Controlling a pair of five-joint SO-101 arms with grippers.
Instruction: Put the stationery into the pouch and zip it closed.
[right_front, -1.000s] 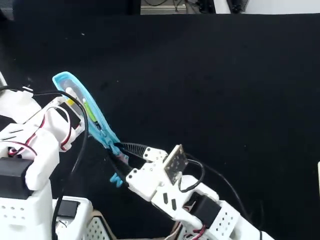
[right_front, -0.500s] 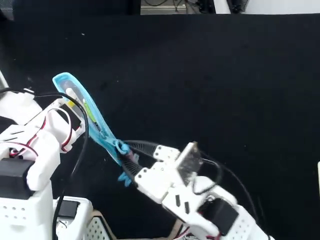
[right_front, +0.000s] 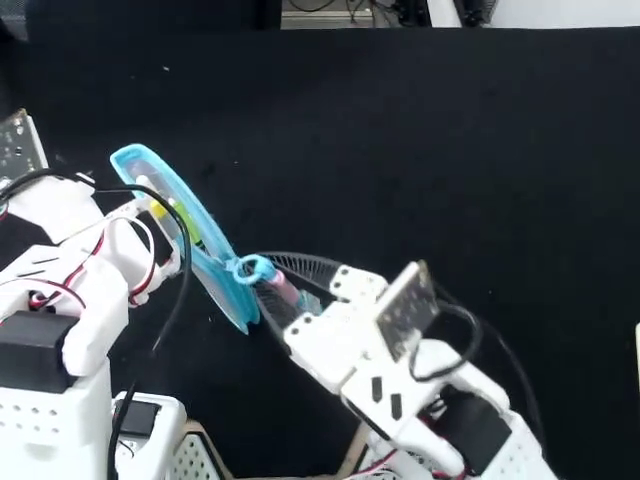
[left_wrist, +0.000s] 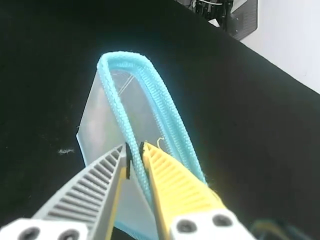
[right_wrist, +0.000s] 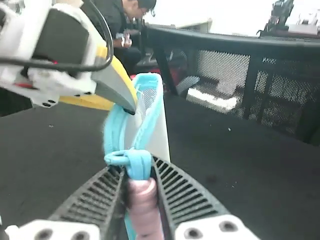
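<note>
Jaws of the left gripper (left_wrist: 134, 152) are clamped on the blue zip band of the clear plastic pouch (left_wrist: 105, 115), held on edge. Those of the right gripper (right_wrist: 137, 172) are closed on a pink cylindrical piece (right_wrist: 143, 200) at the blue zip-pull loop (right_wrist: 129, 159). The pouch's long axis runs from there toward the left gripper.

Pouch (right_front: 190, 230) over worktop's (right_front: 450, 150) near-left part; left gripper (left_wrist: 134, 155) on its left side, right gripper (right_wrist: 137, 172) on its zip pull (right_wrist: 129, 160), right.
</note>
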